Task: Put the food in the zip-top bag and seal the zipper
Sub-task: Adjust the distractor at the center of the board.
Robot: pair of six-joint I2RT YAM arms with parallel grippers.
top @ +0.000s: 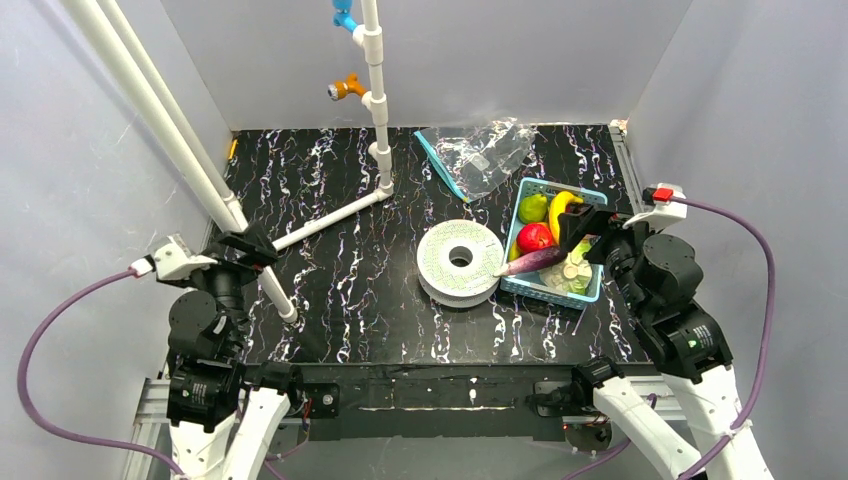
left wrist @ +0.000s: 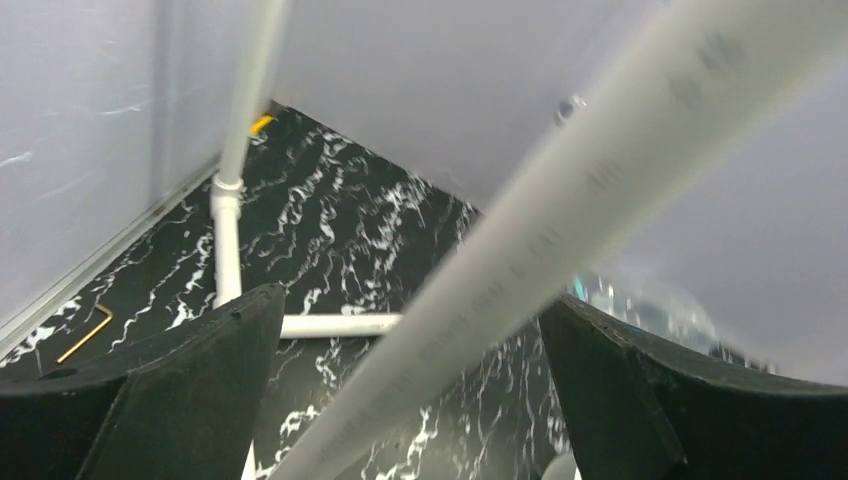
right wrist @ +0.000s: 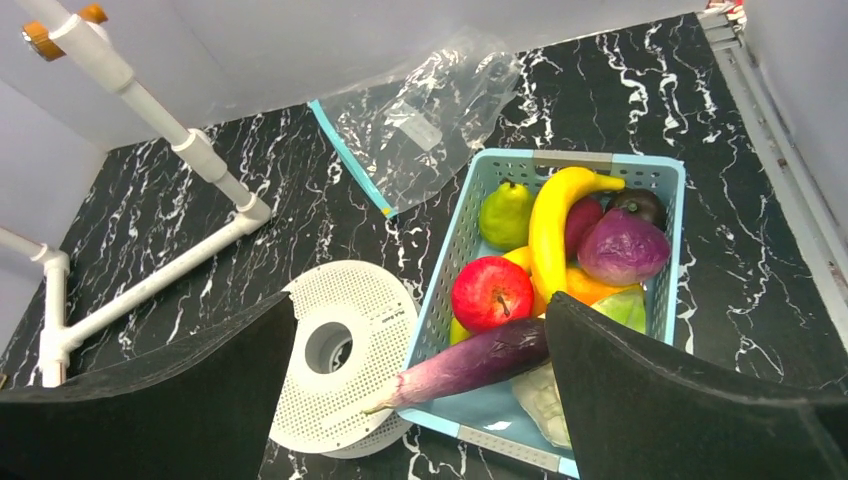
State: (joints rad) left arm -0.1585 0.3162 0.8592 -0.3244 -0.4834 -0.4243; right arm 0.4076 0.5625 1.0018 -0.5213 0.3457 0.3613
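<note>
Surface: black tabletop (top: pixel 330 300) with white marble veining, matte; plain grey walls around.
Progress: nothing bagged yet, by the look of it; all food sits in the basket, bagging and sealing are left.
Left gripper (top: pixel 250 243): fingers spread wide, holding nothing, up beside the white PVC pipe frame (top: pixel 330 215).
Spool (top: pixel 459 262): white perforated plastic disc, lying flat just left of the basket.
Zip-top bag (right wrist: pixel 430 120): clear, crinkly film, flat at the far side, near the basket's far-left corner; looks empty.
Zipper (right wrist: pixel 350 158): narrow teal strip on the bag's left edge; open or sealed, can't tell.
Basket (right wrist: pixel 445 260): light-blue mesh plastic, rectangular.
Food: glossy toys; red apple (right wrist: pixel 491 292), yellow banana (right wrist: pixel 550 225), green pear (right wrist: pixel 505 213), and a long purple eggplant (right wrist: pixel 470 365) poking over the near-left rim.
Right gripper (top: pixel 585 230): spread wide, empty, above the basket.
</note>
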